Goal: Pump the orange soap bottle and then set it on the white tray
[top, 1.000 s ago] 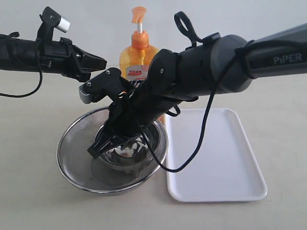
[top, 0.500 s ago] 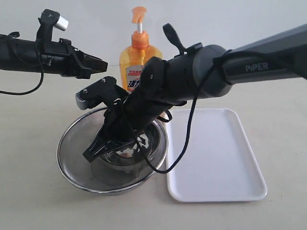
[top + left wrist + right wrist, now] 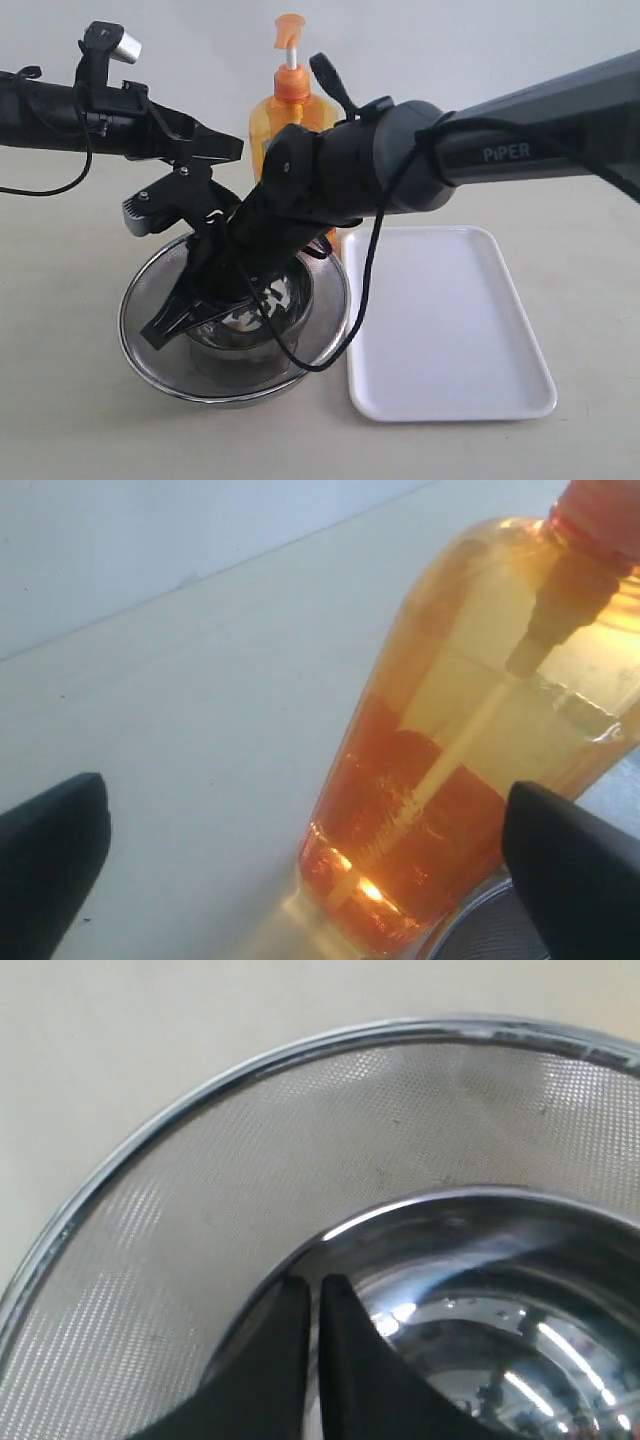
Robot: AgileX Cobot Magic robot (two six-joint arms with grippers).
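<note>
**A:** How far along is the robot?

**B:** Barely started, by the look of it; the orange bottle (image 3: 287, 118) stands behind the mesh bowl (image 3: 140, 305), nowhere near on the white tray (image 3: 450, 330).

**A:** And the grippers?

**B:** The left gripper (image 3: 310, 865) gapes either side of the bottle, not touching; the right gripper (image 3: 312, 1305) looks pinched on the small bowl (image 3: 470, 1260); pumping and placing are both left.

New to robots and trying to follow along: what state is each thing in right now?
Bottle: upright, pump up, partly full.
Tray: nothing on it.
Strainer: holds the bowl.
Bowl: sits in the strainer.
Left gripper: open, bottle untouched.
Right gripper: shut on the bowl's rim.
</note>
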